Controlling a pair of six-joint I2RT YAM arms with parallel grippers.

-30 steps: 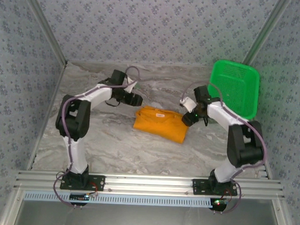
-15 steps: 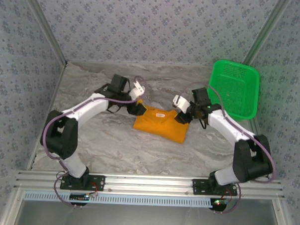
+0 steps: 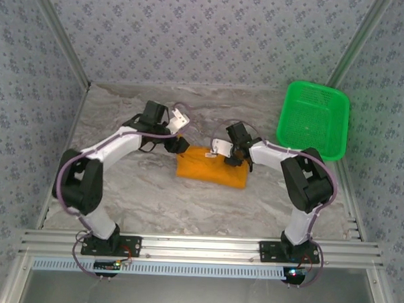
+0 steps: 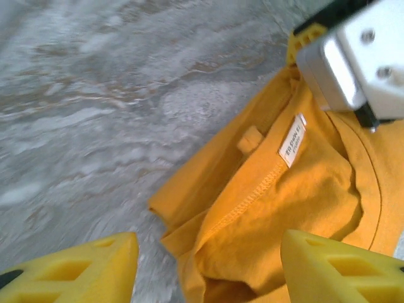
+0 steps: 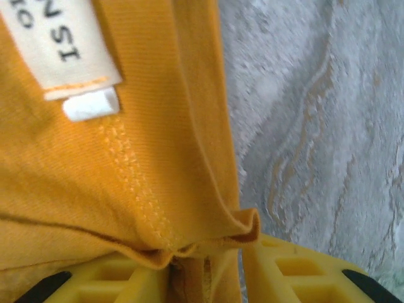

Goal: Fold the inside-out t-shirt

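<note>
- At table [image 3: 146,196] centre, the inside-out t-shirt [image 3: 211,171] lay bunched.
- Both arms had moved in to its far edge.
- Right gripper [image 5: 205,278] was still part open around the collar hem; left gripper [image 4: 205,265] hung open over the corner, so the grasp was not yet set.

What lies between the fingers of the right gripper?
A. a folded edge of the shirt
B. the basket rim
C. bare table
A: the right wrist view shows a bunched edge of the shirt between the yellow fingers of the right gripper.

White arms [image 3: 118,144] with black joints [image 3: 94,161], purple cables [image 3: 62,179], yellow claw fingers [image 4: 69,268].
</note>
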